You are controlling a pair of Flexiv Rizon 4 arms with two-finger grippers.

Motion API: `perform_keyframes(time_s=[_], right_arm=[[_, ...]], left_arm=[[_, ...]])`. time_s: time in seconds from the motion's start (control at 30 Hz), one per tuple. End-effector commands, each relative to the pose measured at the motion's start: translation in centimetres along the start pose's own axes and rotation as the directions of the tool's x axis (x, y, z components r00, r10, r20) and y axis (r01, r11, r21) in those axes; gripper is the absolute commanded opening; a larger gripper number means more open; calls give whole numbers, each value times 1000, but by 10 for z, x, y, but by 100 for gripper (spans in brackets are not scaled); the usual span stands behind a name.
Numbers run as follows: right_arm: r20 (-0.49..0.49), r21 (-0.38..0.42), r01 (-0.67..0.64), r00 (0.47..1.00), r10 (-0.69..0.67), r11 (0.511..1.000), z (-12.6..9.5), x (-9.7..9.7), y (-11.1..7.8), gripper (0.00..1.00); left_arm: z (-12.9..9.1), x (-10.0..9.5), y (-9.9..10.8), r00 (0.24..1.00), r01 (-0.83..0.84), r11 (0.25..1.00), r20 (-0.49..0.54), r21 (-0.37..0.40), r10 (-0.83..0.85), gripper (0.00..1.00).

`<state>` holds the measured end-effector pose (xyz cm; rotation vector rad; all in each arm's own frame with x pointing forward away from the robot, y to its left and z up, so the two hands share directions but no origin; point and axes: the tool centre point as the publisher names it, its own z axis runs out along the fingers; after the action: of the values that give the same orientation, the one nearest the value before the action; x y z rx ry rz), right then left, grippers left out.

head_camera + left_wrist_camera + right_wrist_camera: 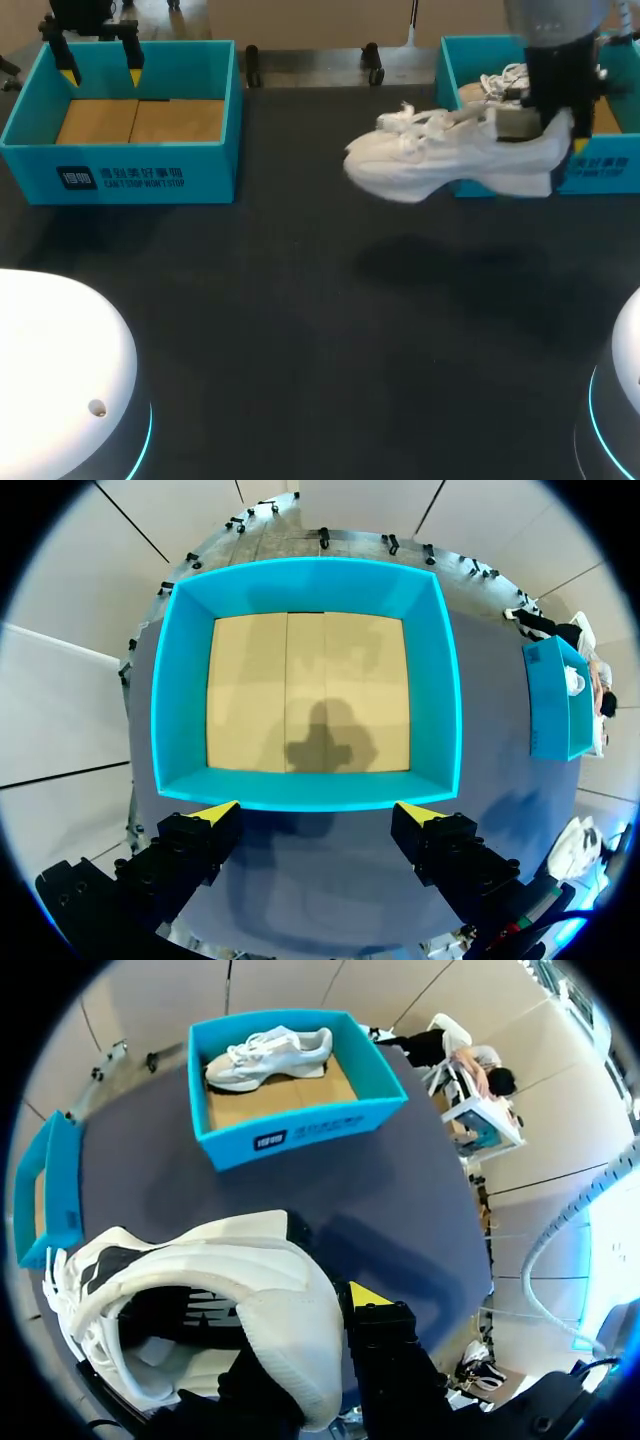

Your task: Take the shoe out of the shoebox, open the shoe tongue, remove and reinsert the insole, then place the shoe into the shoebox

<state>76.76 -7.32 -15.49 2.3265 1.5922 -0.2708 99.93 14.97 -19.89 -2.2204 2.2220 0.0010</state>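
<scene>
White sneaker (450,160) hangs clear of the dark table (300,330), toe pointing left, just in front of the right shoebox (605,170), which holds a second sneaker (265,1055); left shoebox (120,175) shows bare cardboard only; sneaker looks light, upper soft and crushable, sole and heel counter stiffer, laces loose and likely to snag, so the heel collar is the sound hold; right gripper (555,125) clamps that heel, one yellow fingertip (368,1295) outside, the other hidden, presumably inside the collar; left gripper (100,72) spread wide, holding nothing, above left shoebox.

Overhead light; soft shadow under shoe (430,165)
</scene>
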Motion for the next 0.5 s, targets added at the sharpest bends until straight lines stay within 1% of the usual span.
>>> perform_keyframes(time_s=[0.03, 0.17, 0.23, 0.27, 0.3, 0.37, 0.43, 0.5], right_arm=[[17, -40, -1, 1000, 1, 999, -10, 17, -32, 0], [9, -47, 5, 1000, -5, 999, -10, 31, -59, 0], [22, -39, 4, 1000, -3, 999, -7, 42, -71, 0], [17, -38, 10, 1000, -9, 999, -5, 48, -76, 0], [38, -23, 7, 999, -6, 1000, -3, 54, -81, 0], [30, -37, 10, 999, -9, 999, 2, 64, -92, 0], [51, -19, 3, 999, -2, 1000, 10, 75, -101, 0], [19, -12, 13, 1000, -13, 1000, 15, 86, -110, 0]], left_arm=[[0, 0, 0, 1000, 0, 1000, 0, 0, 0, 100], [0, 0, 0, 1000, 0, 1000, 0, 0, 0, 100], [0, 0, 0, 1000, 0, 1000, 0, 0, 0, 100], [0, 0, 0, 1000, 0, 1000, 0, 0, 0, 100], [0, 0, 0, 1000, 0, 1000, 0, 0, 0, 100], [0, 0, 0, 1000, 0, 1000, 0, 0, 0, 100], [0, 0, 0, 1000, 0, 1000, 0, 0, 0, 100], [0, 0, 0, 1000, 0, 1000, 0, 0, 0, 100]])
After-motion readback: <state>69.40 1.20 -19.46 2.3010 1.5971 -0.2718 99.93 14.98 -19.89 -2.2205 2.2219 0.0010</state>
